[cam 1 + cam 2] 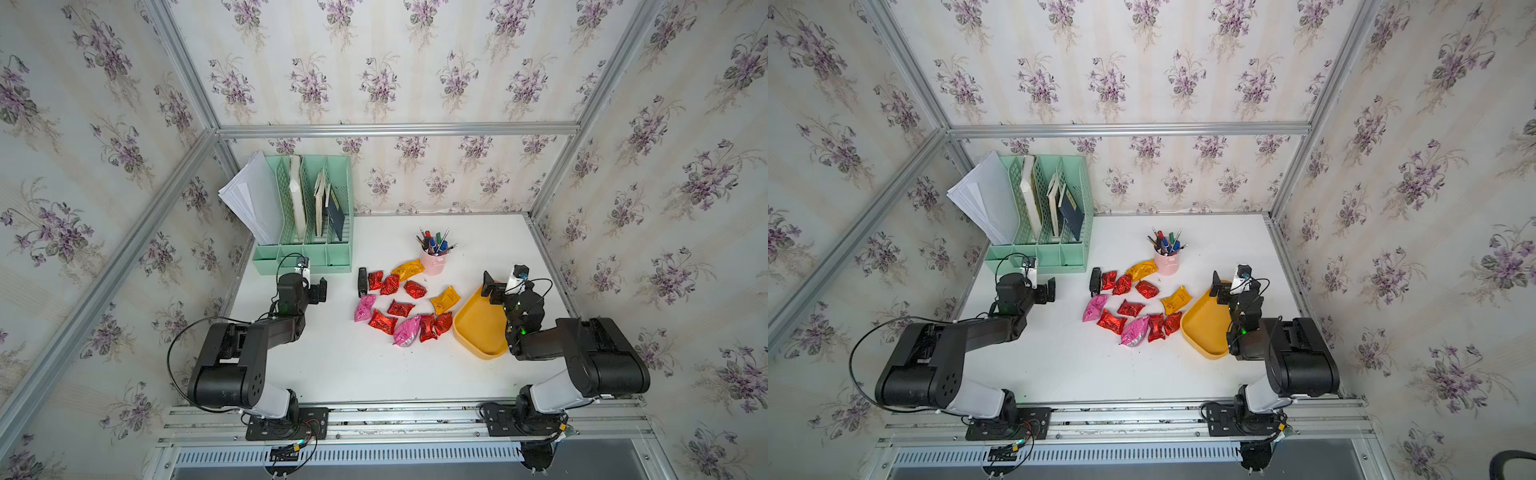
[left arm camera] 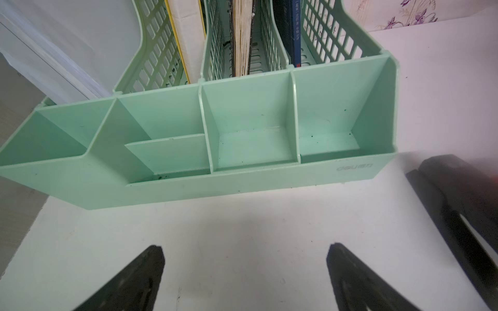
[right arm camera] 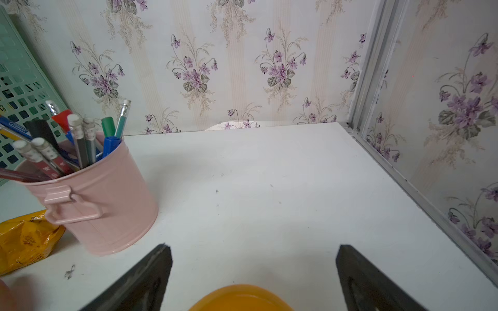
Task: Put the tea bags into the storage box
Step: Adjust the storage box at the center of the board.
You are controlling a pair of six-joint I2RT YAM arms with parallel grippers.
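Several tea bags lie loose mid-table: red ones (image 1: 382,322), pink ones (image 1: 407,330) and yellow ones (image 1: 444,299), seen in both top views (image 1: 1111,322). To their right sits the storage box (image 1: 478,332), a shallow yellow-orange tray with nothing showing inside (image 1: 1204,332). My right gripper (image 1: 493,289) hovers open over the tray's far end; the right wrist view shows its fingers (image 3: 151,277) wide apart above the tray's corner (image 3: 242,299), with one yellow tea bag (image 3: 24,242) to the side. My left gripper (image 1: 320,290) is open and empty (image 2: 245,250), left of the tea bags.
A mint-green file organiser (image 1: 307,249) with papers and books stands at the back left, close ahead of the left gripper (image 2: 242,183). A pink pen cup (image 1: 432,262) stands behind the tea bags (image 3: 102,199). A black stapler (image 1: 362,281) lies at their left edge.
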